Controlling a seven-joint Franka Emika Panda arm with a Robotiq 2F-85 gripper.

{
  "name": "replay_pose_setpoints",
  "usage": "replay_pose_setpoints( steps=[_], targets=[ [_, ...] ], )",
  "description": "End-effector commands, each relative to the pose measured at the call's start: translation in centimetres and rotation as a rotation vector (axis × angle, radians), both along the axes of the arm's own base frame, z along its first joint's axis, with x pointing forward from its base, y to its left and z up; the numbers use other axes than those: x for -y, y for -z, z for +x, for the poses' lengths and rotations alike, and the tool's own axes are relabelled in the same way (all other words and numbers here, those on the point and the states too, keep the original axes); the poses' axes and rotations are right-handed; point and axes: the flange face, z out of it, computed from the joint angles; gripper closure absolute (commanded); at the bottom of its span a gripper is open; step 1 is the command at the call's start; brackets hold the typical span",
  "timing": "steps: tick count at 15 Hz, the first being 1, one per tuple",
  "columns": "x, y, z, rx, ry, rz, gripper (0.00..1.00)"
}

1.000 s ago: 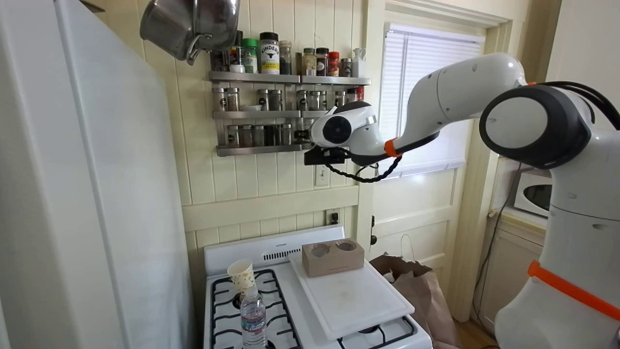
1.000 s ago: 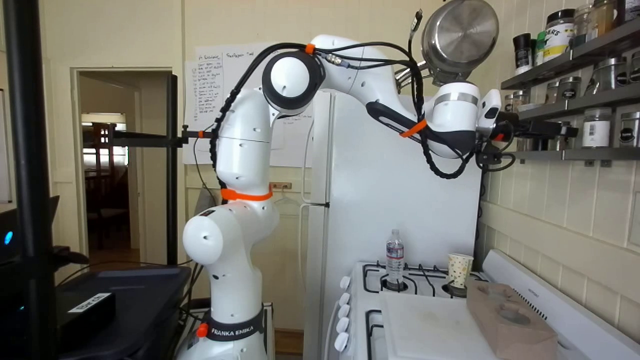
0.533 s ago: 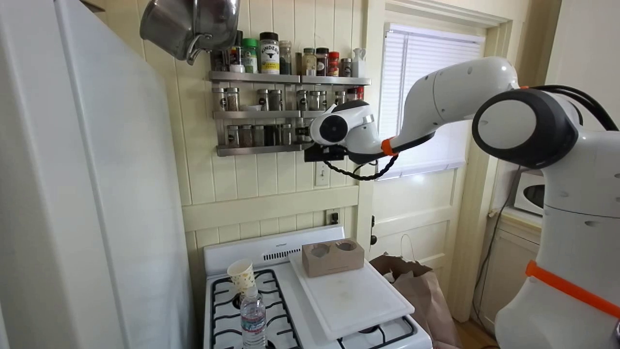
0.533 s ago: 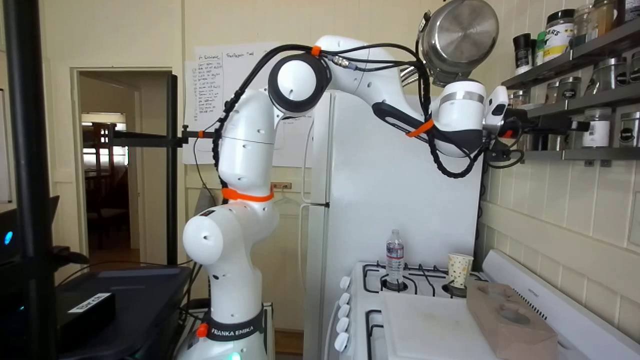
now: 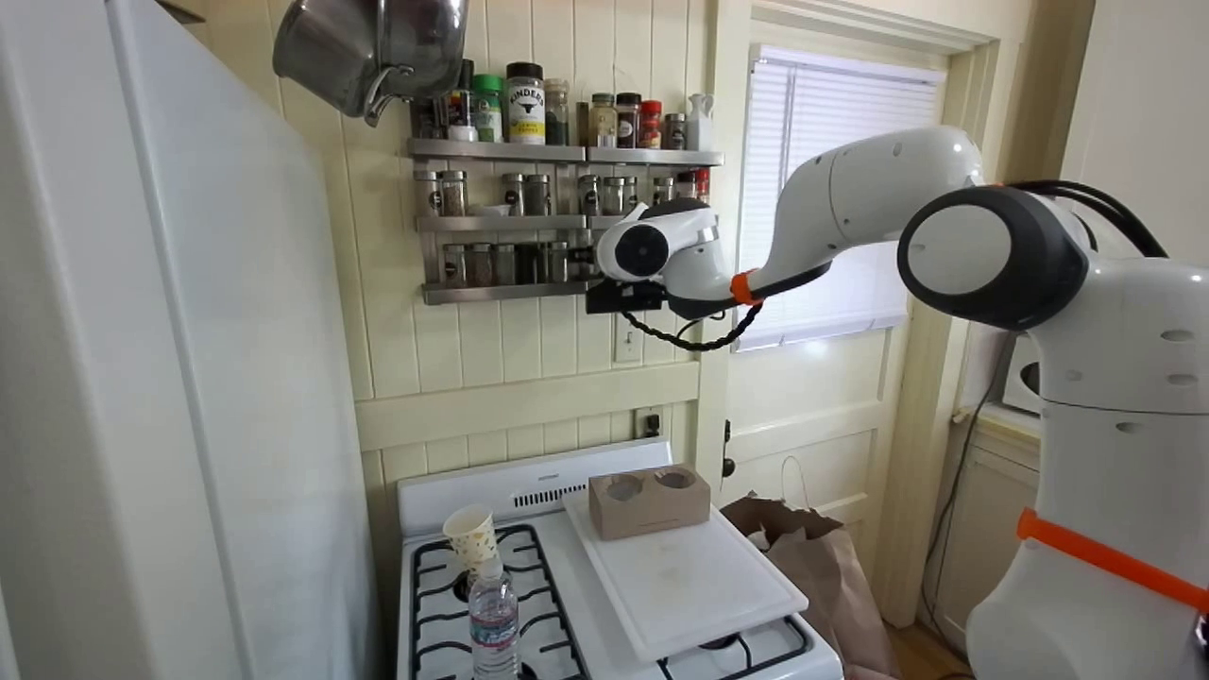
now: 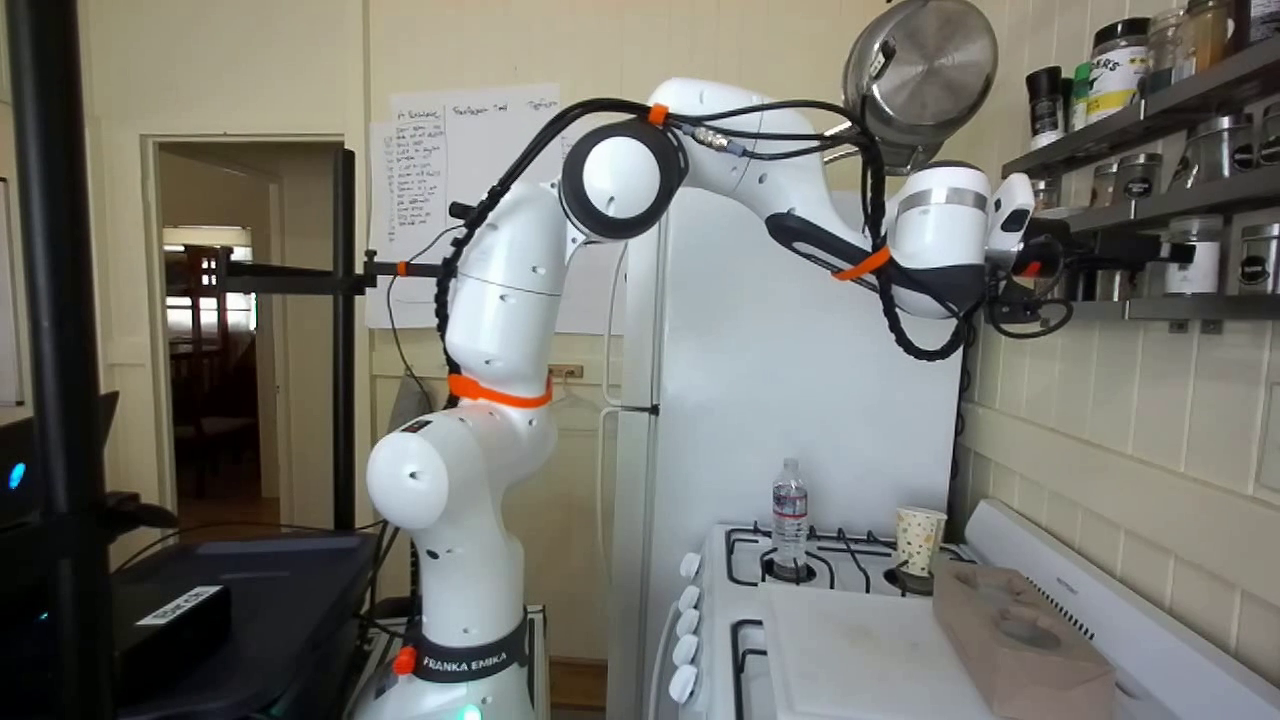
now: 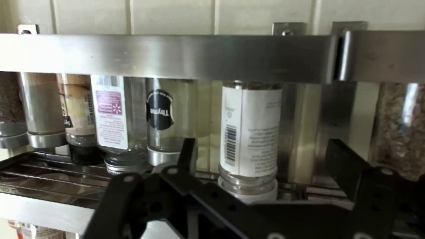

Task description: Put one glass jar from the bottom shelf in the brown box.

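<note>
jar (image 7: 250,132) sits ungripped on shelf (image 7: 166,56), jaws spread and lined up; grasp, lift and placing in box (image 5: 652,515) seem to remain.

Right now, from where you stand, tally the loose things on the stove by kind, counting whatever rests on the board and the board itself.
Brown box: 1
White board: 1
Paper cup: 1
Water bottle: 1
Total: 4

White arm (image 6: 505,335), orange straps (image 6: 500,391), black cables (image 6: 875,200), black gripper (image 7: 261,149)
</note>
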Motion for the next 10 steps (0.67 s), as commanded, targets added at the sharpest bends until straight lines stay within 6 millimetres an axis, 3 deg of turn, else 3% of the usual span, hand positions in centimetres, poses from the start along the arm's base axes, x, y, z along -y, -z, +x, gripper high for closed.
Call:
replay_pose_setpoints(
  steps=[1, 7, 9, 10],
  targets=[
    [0.4, 0.3, 1.4, -0.001, -0.008, -0.002, 0.01],
    [1.3, 0.7, 2.8, -0.014, -0.003, -0.001, 0.09],
    [1.4, 0.8, 3.1, -0.018, -0.001, 0.000, 0.34],
    [1.4, 1.0, 3.3, -0.021, -0.003, 0.000, 0.36]
  ],
)
